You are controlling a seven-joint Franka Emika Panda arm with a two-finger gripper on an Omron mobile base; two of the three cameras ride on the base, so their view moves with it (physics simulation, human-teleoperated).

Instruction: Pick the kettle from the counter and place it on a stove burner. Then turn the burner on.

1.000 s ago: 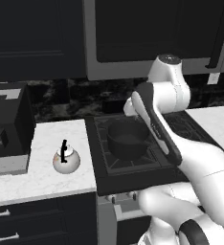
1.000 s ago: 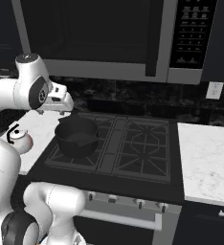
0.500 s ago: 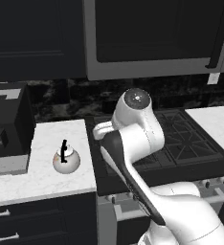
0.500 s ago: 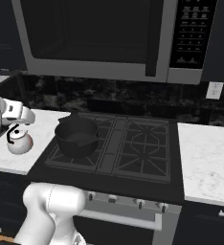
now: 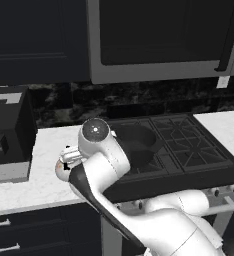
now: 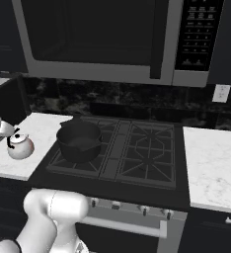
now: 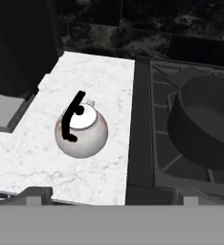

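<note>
Left base view: the white arm bends over the left stretch of the desk (image 5: 39,185), its round joint in front of the cooktop's left edge. The kettle (image 5: 60,167) peeks out just left of the arm as a sliver of silvery body, standing on the marbled top. A dark pot (image 5: 134,142) sits on the front-left stove burner (image 5: 139,160) of the black cooktop (image 5: 189,150). A black boxy appliance (image 5: 6,132) stands at the far left, and a microwave (image 5: 159,40) hangs above the stove.

Right base view: the kettle (image 6: 20,146) stands upright on the desk (image 6: 19,163), near the cooktop's left edge and apart from the pot (image 6: 79,141). A white part of the hand reaches in from the left edge just above the kettle.

Hand view: the camera looks down on the kettle (image 7: 81,130), its thin black handle up, alone on the white marble, between the appliance (image 7: 8,110) and the cooktop (image 7: 147,143). The fingers (image 7: 37,192) rise at the bottom, spread wide and released, with nothing between them; they hover above the kettle, not touching it. The pot (image 7: 205,124) sits on the grate at right.
</note>
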